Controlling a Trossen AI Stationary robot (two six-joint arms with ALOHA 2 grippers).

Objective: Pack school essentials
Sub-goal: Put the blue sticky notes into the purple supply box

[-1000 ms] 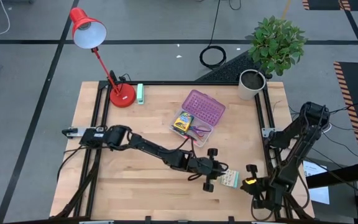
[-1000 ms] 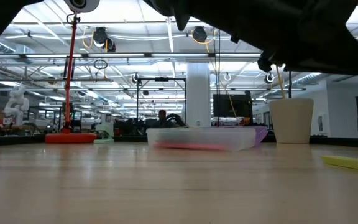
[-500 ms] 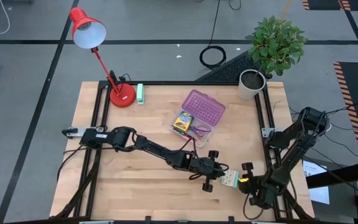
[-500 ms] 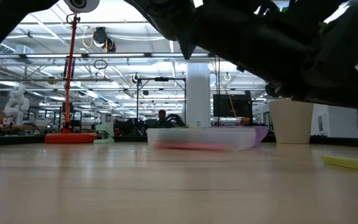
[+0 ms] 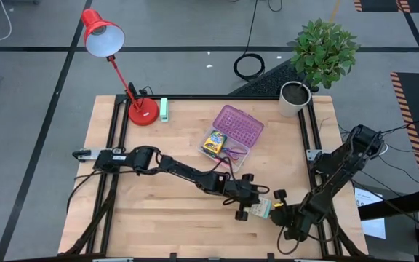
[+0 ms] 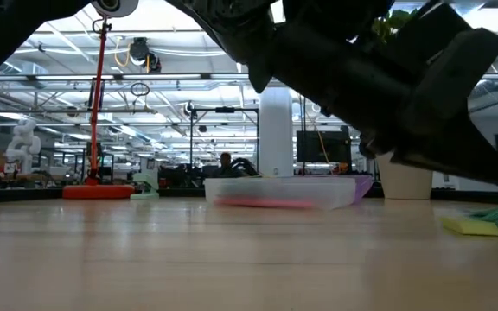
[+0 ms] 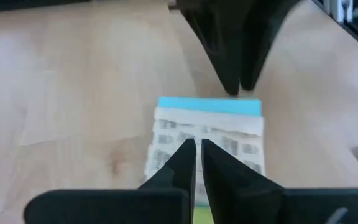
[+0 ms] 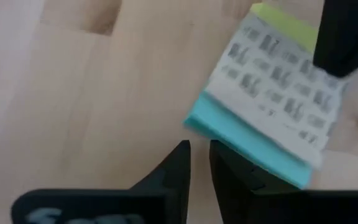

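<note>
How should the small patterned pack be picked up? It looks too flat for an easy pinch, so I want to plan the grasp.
Take the patterned pack by its two long side edges, coming straight down from above. It lies flat on the table, so only the thin edges offer purchase. The left tool sits at one end and the right tool at the other.

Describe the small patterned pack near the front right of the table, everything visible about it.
The small patterned pack lies flat on the wooden table, a thin rectangular stack. Its top is white with rows of small grey marks; one end edge is blue, the other yellow-green. The left hand, nearly closed, is over it, and the right hand points at its blue end.
</note>
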